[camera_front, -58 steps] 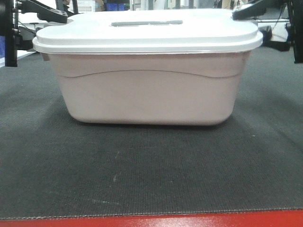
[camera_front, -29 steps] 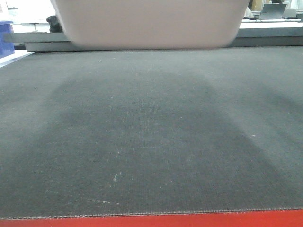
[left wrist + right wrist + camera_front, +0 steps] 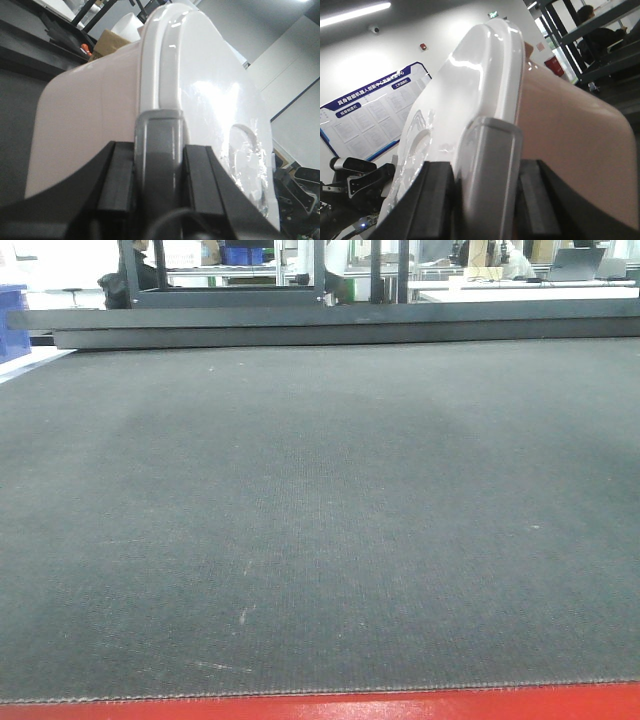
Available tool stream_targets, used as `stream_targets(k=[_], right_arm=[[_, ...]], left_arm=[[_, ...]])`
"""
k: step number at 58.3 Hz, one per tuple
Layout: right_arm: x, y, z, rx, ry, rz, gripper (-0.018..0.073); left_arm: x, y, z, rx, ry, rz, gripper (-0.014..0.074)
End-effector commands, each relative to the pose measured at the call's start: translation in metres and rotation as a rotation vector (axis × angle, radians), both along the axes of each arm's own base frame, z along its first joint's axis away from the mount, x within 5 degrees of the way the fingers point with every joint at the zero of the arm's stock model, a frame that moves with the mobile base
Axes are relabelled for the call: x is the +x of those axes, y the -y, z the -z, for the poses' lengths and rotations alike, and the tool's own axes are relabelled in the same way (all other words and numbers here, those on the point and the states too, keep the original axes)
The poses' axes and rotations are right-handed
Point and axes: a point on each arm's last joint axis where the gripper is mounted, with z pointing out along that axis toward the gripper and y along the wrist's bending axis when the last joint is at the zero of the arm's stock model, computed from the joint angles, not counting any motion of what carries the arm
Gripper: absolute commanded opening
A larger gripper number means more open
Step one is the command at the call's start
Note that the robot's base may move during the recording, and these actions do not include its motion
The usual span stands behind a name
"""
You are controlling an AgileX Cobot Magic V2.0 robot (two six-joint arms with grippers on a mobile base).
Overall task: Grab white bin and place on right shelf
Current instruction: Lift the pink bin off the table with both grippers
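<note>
My left end effector [image 3: 158, 172] is clamped on the white bin [image 3: 90, 120], its black fingers [image 3: 117, 175] pressed on either side of a grey latch [image 3: 157, 140] at the rim. In this wrist view the pinkish body lies toward 9 o'clock and the glossy lid [image 3: 210, 100] toward 3 o'clock. My right end effector [image 3: 485, 200] grips the bin in the same way, closed around a pale latch [image 3: 487, 150], with the lid there at 9 o'clock and the body at 3 o'clock. The lid is on, so I cannot tell what the bin holds. The front camera shows the dark bench [image 3: 320, 520] mat and, at 10 o'clock, a blue crate [image 3: 12, 320] cut off by the frame, contents hidden.
</note>
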Motion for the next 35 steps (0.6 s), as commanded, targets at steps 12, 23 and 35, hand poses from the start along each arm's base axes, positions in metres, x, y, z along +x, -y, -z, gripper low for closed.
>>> stream_targets(k=[12, 23, 35], right_arm=[[-0.0543, -0.0290, -0.0344, 0.019, 0.231, -0.366, 0.0060], [-0.0529, -0.0283, -0.0344, 0.021, 0.226, -0.349, 0.0060], [-0.0519, -0.0279, -0.0344, 0.022, 0.223, -0.338, 0.0060]], left_arm=[[-0.0604, 0.0298, -0.0296, -0.021, 0.166, 0.443, -0.0118], [-0.0602, 0.0299, -0.0291, -0.015, 0.165, 0.441, -0.0118], [-0.0602, 0.0299, -0.0291, -0.015, 0.165, 0.441, -0.0118]])
